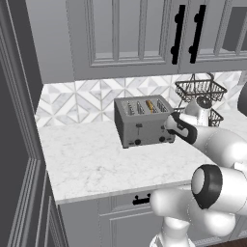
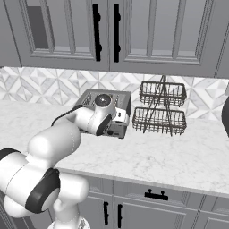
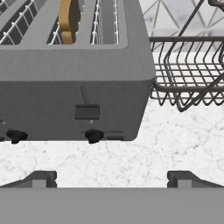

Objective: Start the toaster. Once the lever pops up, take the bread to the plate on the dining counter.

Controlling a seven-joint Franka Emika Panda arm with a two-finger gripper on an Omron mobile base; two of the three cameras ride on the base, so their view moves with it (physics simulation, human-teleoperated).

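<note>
step: start toaster (image 3: 70, 87) | pincer (image 3: 111, 177) apart, before toaster front | lever (image 3: 86, 112) looks down already; bread (image 3: 69, 19) in slot | advice: centre on lever, press straight down

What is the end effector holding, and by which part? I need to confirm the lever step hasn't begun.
Nothing. The open end effector faces the boxy grey metal toaster with its fingertips apart and clear of it.

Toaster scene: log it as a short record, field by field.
toaster: on the marble worktop, front facing the arm
bread: upright in a toaster slot
lever: low in its track, right-hand slider in the hand view
gripper: open, in front of the toaster, touching nothing
wire basket rack: beside the toaster, two tiers
</note>
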